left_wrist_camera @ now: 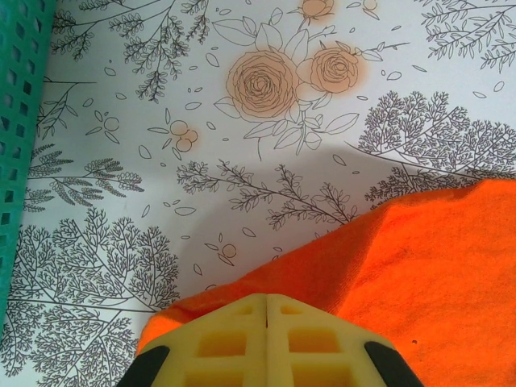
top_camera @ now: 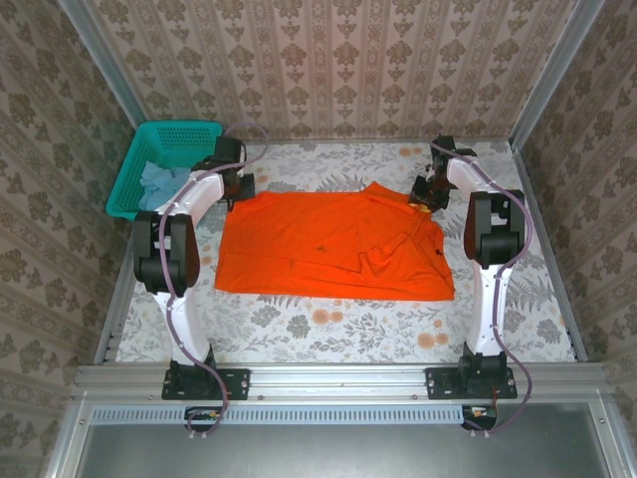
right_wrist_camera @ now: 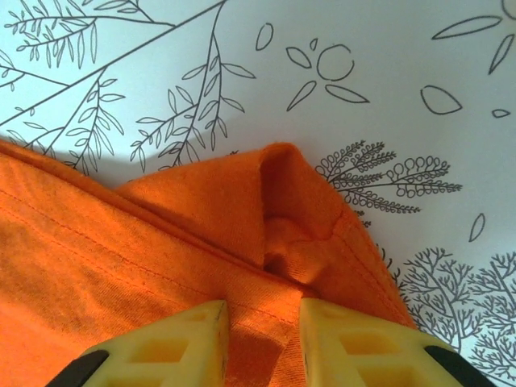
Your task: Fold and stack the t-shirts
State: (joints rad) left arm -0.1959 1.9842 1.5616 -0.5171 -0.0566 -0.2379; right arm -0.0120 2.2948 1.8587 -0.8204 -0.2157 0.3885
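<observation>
Seen from above, the left arm point(top_camera: 184, 224) rises from its base at the bottom left of the frame, bends at the elbow and reaches towards the upper left. Its pincer point(top_camera: 237, 187) is at the upper left corner of the orange t-shirt point(top_camera: 333, 247). The right arm point(top_camera: 490, 239) mirrors it, standing along the right of the frame with its wrist turned inward. The right pincer point(top_camera: 426, 192) is at the shirt's upper right corner.

In the left wrist view, the left pincer's pale yellow, ribbed plastic fingers point(left_wrist_camera: 234, 339) are clenched, their flat faces meeting along a thin seam. They sit over the curved edge of the orange cloth. Whether any cloth is nipped between them cannot be told.

In the right wrist view, the right pincer is released. Its fingers point(right_wrist_camera: 193, 343) are parted astride a stitched hem, just short of a puckered, folded-over corner.

The orange shirt is soft matte knit, spread nearly flat as a broad rectangle in the middle of the surface point(top_camera: 328, 324), with a few creases towards the right. The surface has a white covering printed with line-drawn leaves and peach roses.

The light-blue t-shirt point(top_camera: 162, 182) lies crumpled inside the teal basket point(top_camera: 179, 132) at the upper left, a rigid plastic mesh tub.
</observation>
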